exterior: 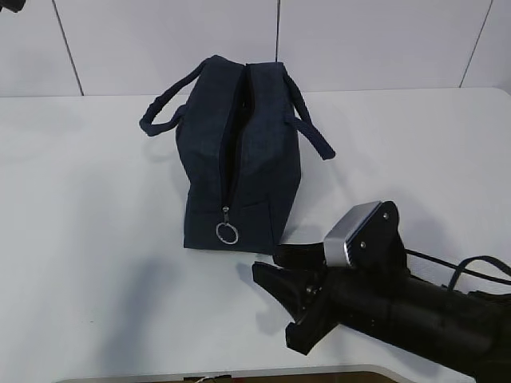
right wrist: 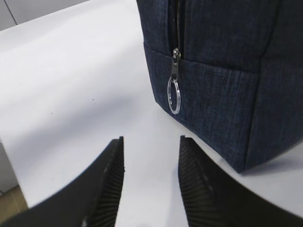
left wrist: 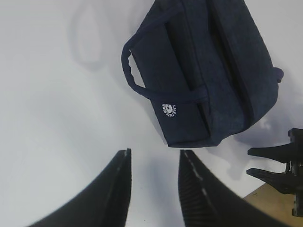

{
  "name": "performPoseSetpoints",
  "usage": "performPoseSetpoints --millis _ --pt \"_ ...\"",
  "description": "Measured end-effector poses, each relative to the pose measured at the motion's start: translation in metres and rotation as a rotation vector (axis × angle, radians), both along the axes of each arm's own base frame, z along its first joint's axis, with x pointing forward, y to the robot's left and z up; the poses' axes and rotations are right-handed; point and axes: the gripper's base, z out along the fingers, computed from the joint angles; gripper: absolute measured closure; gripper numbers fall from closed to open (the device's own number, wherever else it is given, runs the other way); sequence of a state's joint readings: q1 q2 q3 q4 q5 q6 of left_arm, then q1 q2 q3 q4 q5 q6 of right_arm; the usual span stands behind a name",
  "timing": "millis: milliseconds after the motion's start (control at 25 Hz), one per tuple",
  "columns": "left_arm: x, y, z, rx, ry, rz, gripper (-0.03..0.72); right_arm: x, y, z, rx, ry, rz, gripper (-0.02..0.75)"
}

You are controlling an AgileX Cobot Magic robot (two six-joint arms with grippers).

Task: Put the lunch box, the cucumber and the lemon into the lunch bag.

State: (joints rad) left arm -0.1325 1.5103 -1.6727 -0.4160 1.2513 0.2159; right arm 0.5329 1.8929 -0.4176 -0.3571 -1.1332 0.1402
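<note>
The dark navy lunch bag (exterior: 239, 152) stands on the white table with its narrow end toward me and both loop handles hanging out to the sides. Its zipper runs down that end to a metal ring pull (exterior: 227, 233), and the inside does not show. My right gripper (exterior: 273, 307) hovers open and empty just in front of the bag's lower right corner; in the right wrist view the right gripper (right wrist: 151, 138) sits short of the ring pull (right wrist: 173, 97). My left gripper (left wrist: 155, 152) is open and empty, above the table beside the bag (left wrist: 213, 71). The lunch box, cucumber and lemon are out of view.
The white table (exterior: 88, 239) spreads bare to the bag's left and right, with a tiled wall (exterior: 383, 40) behind it. Its front edge (exterior: 239, 375) runs just below my right arm. A round white logo (left wrist: 170, 111) marks the bag's side.
</note>
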Motion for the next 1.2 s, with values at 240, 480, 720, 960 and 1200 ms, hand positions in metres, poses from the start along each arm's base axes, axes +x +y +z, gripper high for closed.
performPoseSetpoints --millis 240,480,720,960,1200 --pt "0.0 0.0 0.0 0.0 0.0 0.0 0.446 0.012 0.007 -0.002 0.013 -0.016 0.003 0.42" --pt "0.0 0.0 0.0 0.0 0.0 0.0 0.446 0.02 0.013 -0.008 0.013 -0.016 0.005 0.42" --pt "0.0 0.0 0.0 0.0 0.0 0.0 0.446 0.03 0.018 -0.013 0.033 -0.002 0.001 0.42" --pt "0.0 0.0 0.0 0.0 0.0 0.0 0.446 0.034 0.021 -0.02 0.051 0.034 -0.005 0.42" --pt "0.0 0.0 0.0 0.0 0.0 0.0 0.446 0.038 0.024 -0.028 0.055 0.056 -0.005 0.42"
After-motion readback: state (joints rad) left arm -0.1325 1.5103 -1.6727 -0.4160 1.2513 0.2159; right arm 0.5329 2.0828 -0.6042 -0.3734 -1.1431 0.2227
